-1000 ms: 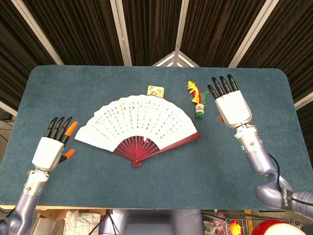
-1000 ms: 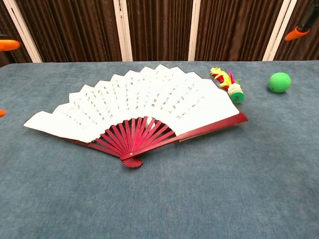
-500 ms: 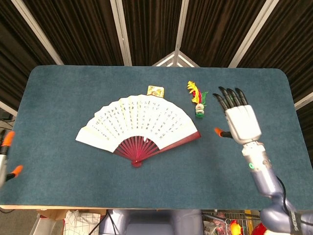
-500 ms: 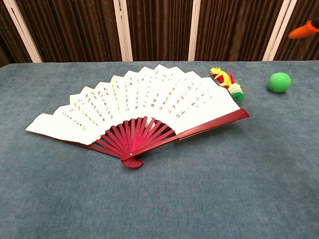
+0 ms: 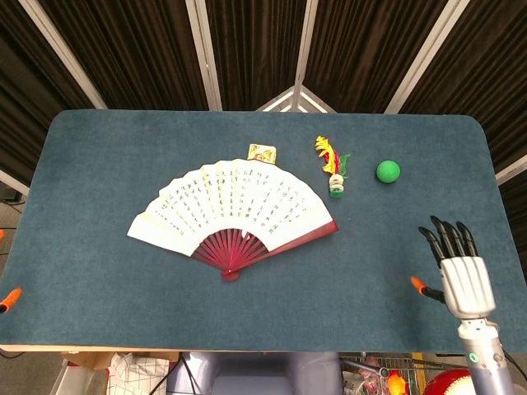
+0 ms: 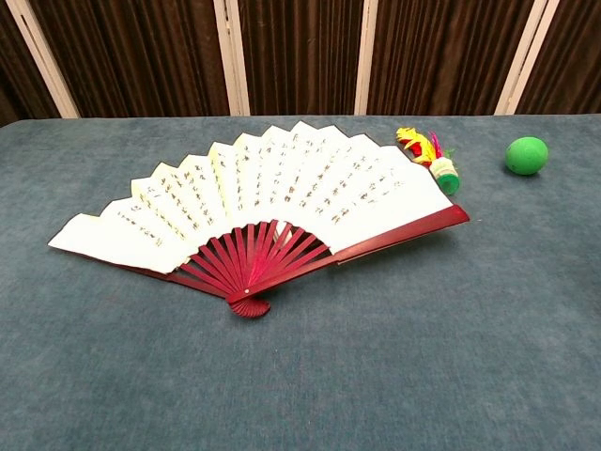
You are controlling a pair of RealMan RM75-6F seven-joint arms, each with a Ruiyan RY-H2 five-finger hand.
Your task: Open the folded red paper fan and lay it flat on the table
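fan [image 5: 233, 207] spread flat on worktop [image 5: 99, 148]; right hand [image 5: 461, 276] near edge, fingers apart, empty; left hand [image 5: 8, 298] barely seen, can't tell.

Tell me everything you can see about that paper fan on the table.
The fan lies spread open and flat on the blue table. Its pleated leaf looks like cream paper covered in columns of dark writing; dark red slats converge to a pivot at the near edge. Neither hand touches it. The feathered toy sits just off its right tip.
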